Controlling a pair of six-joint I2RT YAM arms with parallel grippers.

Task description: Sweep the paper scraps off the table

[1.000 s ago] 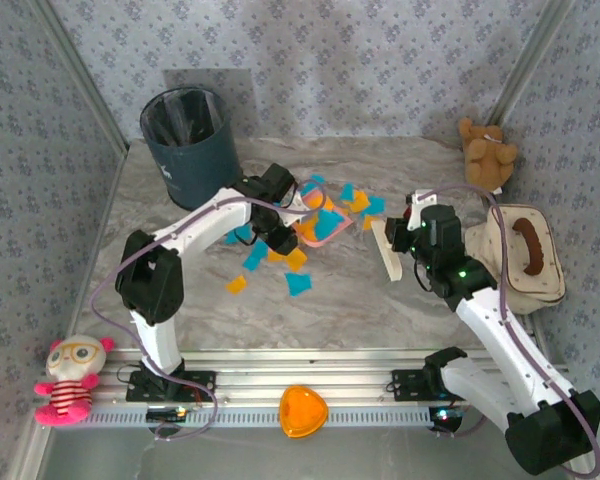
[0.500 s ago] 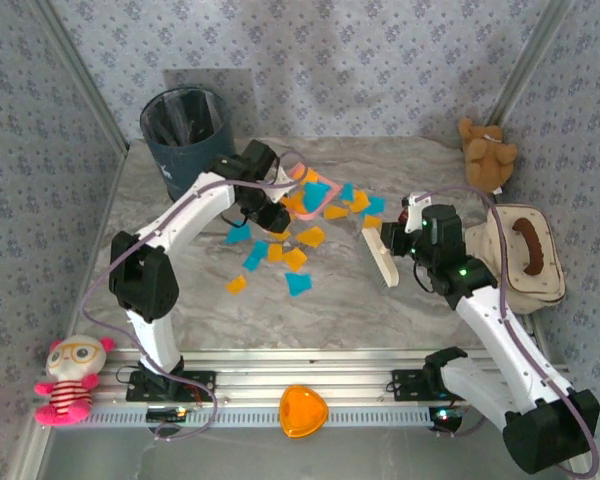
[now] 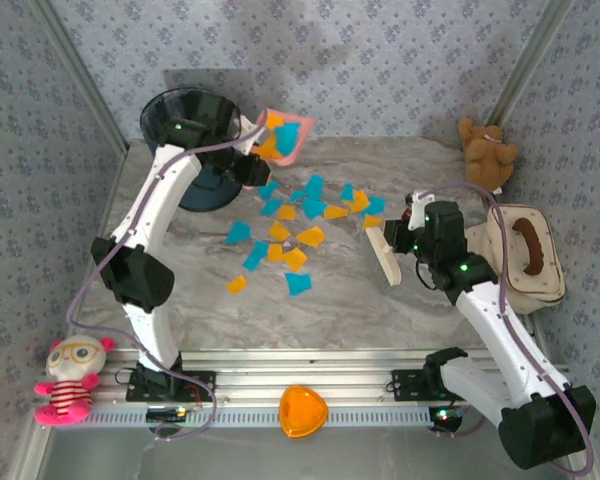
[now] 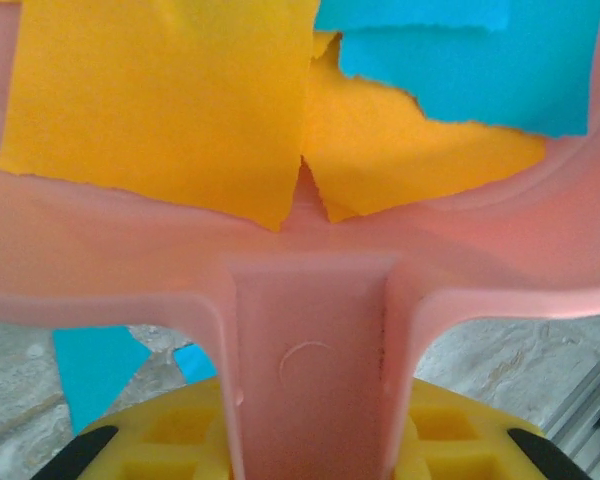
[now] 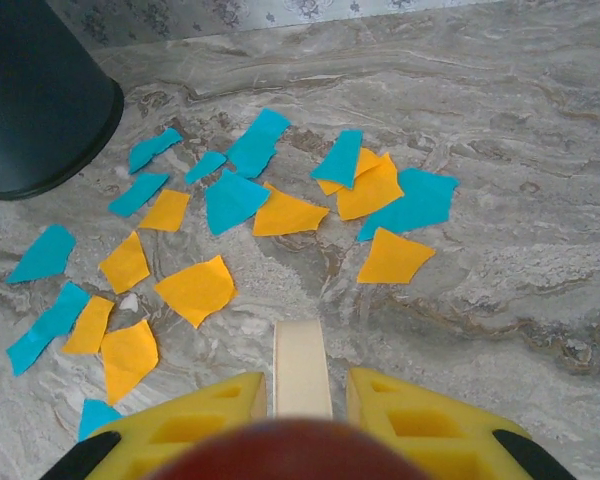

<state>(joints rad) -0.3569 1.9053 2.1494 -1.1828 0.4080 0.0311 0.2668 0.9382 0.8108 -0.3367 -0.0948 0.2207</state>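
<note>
My left gripper [image 3: 252, 158] is raised beside the dark bin [image 3: 202, 108] and is shut on the handle of a pink dustpan [image 3: 286, 138]. In the left wrist view the dustpan handle [image 4: 310, 370] runs between my yellow fingers [image 4: 150, 440], and orange and cyan paper scraps [image 4: 160, 100] lie in the pan. Many more paper scraps [image 3: 298, 215] are spread over the middle of the marble table [image 3: 340, 300]. My right gripper [image 3: 412, 238] is shut on a cream brush [image 3: 384, 252] just right of the scraps. The brush [image 5: 300, 370] points at the paper scraps [image 5: 280, 210].
The bin [image 5: 40, 100] stands at the back left. A teddy bear [image 3: 485, 150] and a white bag with a brown piece [image 3: 525, 255] sit on the right. A pink doll [image 3: 70, 380] and an orange heart dish [image 3: 302, 410] lie by the front rail.
My left arm has lifted the dustpan with its scraps off the table and swung it back and up beside the bin. The right gripper with the brush has hardly moved.
</note>
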